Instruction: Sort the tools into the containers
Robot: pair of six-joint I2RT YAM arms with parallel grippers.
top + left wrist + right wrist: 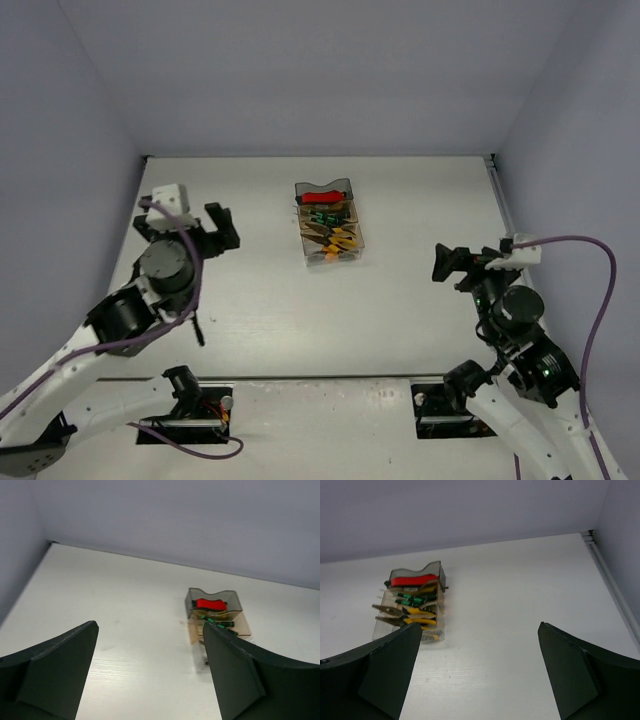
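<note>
Containers [330,222]: three joined bins in one row, standing on the white surface [400,320] about midway between the arms and toward the far wall. The row runs far to near.

- Far bin, smoky grey [415,571]: holds the red-handled cutter [412,581], lying crosswise.
- Middle bin, amber-tan [245,627]: green-black screwdrivers [410,600] lie crosswise in it. A yellowish handle shows just behind them; I cannot tell which tool it belongs to.
- Near bin, clear [355,250]: yellow- and orange-handled pliers [415,616] are stacked crosswise, with their dark noses pointing toward the left arm's side. The exact count cannot be told.

No tool shows loose on the surface in any view.

Left gripper [220,225]: its fingers are spread wide with nothing between them. It sits out at the left side of the surface, well apart from the bins. Its wrist view looks across bare surface to the row, with the near end hidden behind one finger [235,675].

Right gripper [450,262]: its fingers are also spread wide and empty. It sits at the right side, well apart from the bins and facing them. The wrist view shows the row at upper left, just past one finger [390,670].

A purple cable [590,300] loops off the right arm.
</note>
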